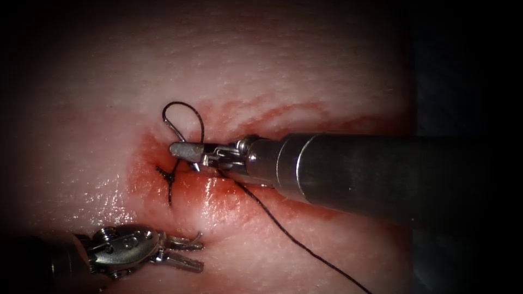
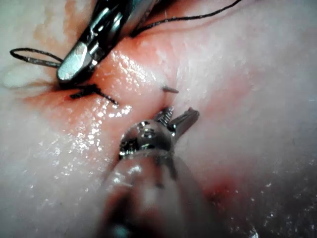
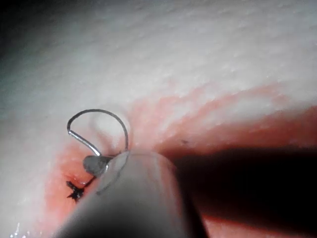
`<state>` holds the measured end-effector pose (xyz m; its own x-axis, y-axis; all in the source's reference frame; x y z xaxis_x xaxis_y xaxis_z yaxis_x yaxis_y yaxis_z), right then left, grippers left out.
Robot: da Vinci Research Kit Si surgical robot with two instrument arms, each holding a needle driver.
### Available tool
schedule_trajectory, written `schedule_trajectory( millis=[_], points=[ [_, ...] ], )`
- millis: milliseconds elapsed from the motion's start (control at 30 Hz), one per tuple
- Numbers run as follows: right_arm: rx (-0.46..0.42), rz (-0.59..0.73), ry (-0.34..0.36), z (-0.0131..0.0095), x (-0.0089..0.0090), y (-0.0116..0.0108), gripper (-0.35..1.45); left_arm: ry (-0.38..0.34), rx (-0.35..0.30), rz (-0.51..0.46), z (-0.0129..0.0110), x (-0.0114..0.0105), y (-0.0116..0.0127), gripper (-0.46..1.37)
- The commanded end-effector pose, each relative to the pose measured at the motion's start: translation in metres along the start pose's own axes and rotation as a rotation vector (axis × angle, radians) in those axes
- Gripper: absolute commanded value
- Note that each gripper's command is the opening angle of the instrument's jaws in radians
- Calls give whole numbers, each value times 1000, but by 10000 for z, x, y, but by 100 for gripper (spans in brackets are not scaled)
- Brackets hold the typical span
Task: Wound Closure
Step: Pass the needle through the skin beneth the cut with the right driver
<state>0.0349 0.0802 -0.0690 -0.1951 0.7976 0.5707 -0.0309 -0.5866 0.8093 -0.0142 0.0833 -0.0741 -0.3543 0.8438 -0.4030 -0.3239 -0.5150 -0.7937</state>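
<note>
My right tool reaches in from the right over the red-stained cut. Its jaws are shut on the thin curved needle, which is out of the tissue. Part of the curve rises above the jaws to its tail; the grip point along the curve is hidden. From the tail, dark thread loops back down to the jaws. A tied knot with short ends sits just below the jaws. My left tool lies low at the left, open and holding nothing. The needle and the knot also appear by the right tool.
A long strand of thread trails from under the right shaft toward the lower right. Red fluid wets the tissue around the knot. A short dark stub pokes from the tissue just past the left jaws.
</note>
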Motion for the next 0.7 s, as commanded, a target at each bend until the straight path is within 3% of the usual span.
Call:
schedule_trajectory(
  millis=[33, 467, 700],
  points=[
    [-17, -4, -3, -1, -5, 0, -35, 1, -1, 0, 0, 1, 0, 19],
    [-31, -18, -5, -13, -28, 8, -35, 4, 4, 4, -4, 3, 1, 18],
    [-30, -53, 18, -18, -15, 3, -35, 4, 4, 3, -4, 2, 1, 19]
  ],
)
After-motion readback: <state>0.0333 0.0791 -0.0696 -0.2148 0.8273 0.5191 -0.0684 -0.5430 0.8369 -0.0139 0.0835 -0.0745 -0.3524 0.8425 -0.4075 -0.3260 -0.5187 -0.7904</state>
